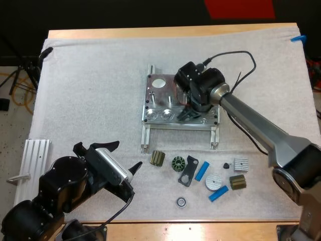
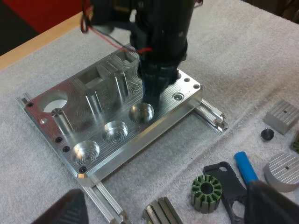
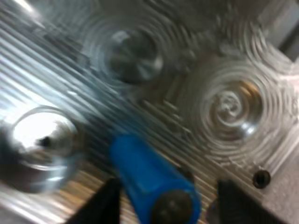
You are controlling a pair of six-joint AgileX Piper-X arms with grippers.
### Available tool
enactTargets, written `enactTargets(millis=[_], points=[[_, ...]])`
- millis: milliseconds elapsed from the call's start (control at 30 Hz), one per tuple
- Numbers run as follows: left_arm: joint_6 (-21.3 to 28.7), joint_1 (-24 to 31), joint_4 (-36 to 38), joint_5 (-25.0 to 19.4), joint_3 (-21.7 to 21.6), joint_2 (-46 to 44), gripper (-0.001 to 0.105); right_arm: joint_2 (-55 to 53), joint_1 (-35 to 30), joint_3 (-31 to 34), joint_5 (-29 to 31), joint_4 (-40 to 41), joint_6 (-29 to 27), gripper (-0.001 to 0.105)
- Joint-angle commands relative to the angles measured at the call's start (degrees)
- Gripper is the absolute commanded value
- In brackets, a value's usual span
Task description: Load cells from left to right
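Loose parts (image 1: 178, 163) before fixture (image 1: 159, 102) on mat (image 1: 90, 90)

Silver it was, all over the fixture (image 2: 112, 116), concentric milled rings swirling in its pockets! Bright blue was the cylinder (image 3: 145, 177) between the black fingers (image 3: 105, 200) of the right gripper (image 3: 163, 205). The mat (image 1: 90, 85) showed white, with a green-and-dark striped ring (image 2: 206, 189) on it.

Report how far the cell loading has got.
Done: nothing yet; the three front pockets of the fixture are empty. In hand: the right gripper holds a blue cell over the fixture. Left: seating it, then the two loose blue cells on the mat.
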Motion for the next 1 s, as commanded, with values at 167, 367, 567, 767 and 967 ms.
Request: enactTargets(millis=[167, 367, 567, 767, 967], points=[[-0.89, -0.06, -0.33, -1.01, -0.34, -0.17, 0.067, -0.25, -0.42, -0.06, 1.88, 0.23, 0.08, 0.063], [-0.89, -0.06, -0.33, -1.01, -0.34, -0.17, 0.067, -1.67, -0.42, -1.96, 1.75, 0.12, 0.08, 0.063], [-0.89, -0.06, -0.33, -1.01, -0.34, -0.17, 0.067, -5.01, -0.29, -2.99, 1.58, -1.95, 0.08, 0.063], [-0.89, -0.06, -0.33, -1.01, -0.34, -0.17, 0.067, -5.95, -0.29, -2.99, 4.86, -3.5, 0.08, 0.063], [-0.89, -0.06, -0.33, -1.01, -0.34, -0.17, 0.067, -4.57, -0.47, -2.99, 7.69, -3.49, 0.08, 0.063]])
